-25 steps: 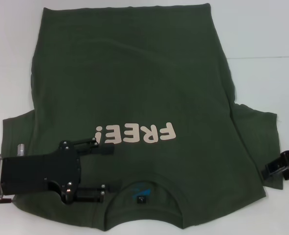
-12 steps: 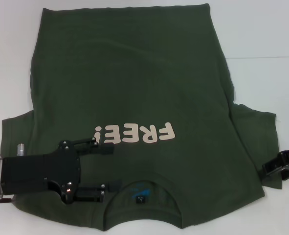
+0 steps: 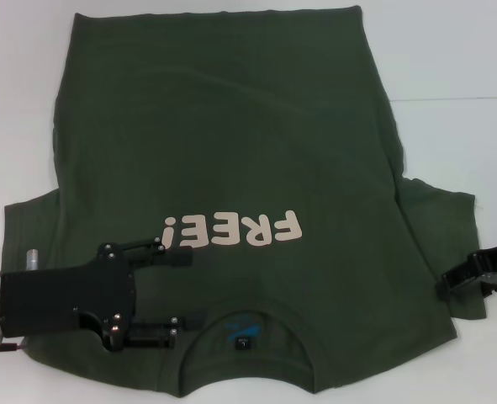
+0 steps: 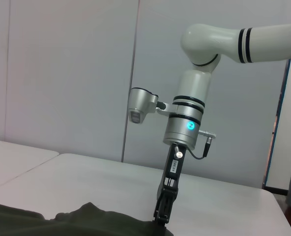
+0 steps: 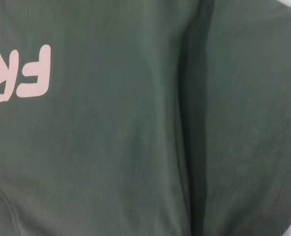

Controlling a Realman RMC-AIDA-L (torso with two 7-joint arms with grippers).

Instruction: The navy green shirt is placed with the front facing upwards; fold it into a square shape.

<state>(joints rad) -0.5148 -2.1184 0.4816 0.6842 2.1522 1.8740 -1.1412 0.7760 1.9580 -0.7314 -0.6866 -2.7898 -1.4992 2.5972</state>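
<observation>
The shirt (image 3: 231,168) is spread out face up on the white worktop (image 3: 458,67) and fills most of the head view. Its collar (image 3: 246,324) is at the bottom of the frame and its hem is at the top. The pale word "FREE!" (image 3: 231,230) is seen in the lower middle, upside down.

No folding looks started. On the right side of the frame a long crease runs down the shirt, with the right sleeve (image 3: 441,227) poking out past it. On the left side the sleeve is flat and does not look folded yet. The hem has not been brought toward the collar. So the shirt is far from a square, and all of the work is judged to be left: the left side, the right side, and then the fold from top to bottom.

The left hand (image 3: 185,290) is seen in the lower left of the frame, over the shoulder cloth just left of the collar. Its fingers are spread wide, one above the other, and nothing is held between them.

The right hand (image 3: 462,276) is at the right edge of the frame, at the edge of the right sleeve. In the left wrist view it is seen pointing down with its tip at the shirt's edge. Whether cloth is pinched there cannot be told.
</observation>
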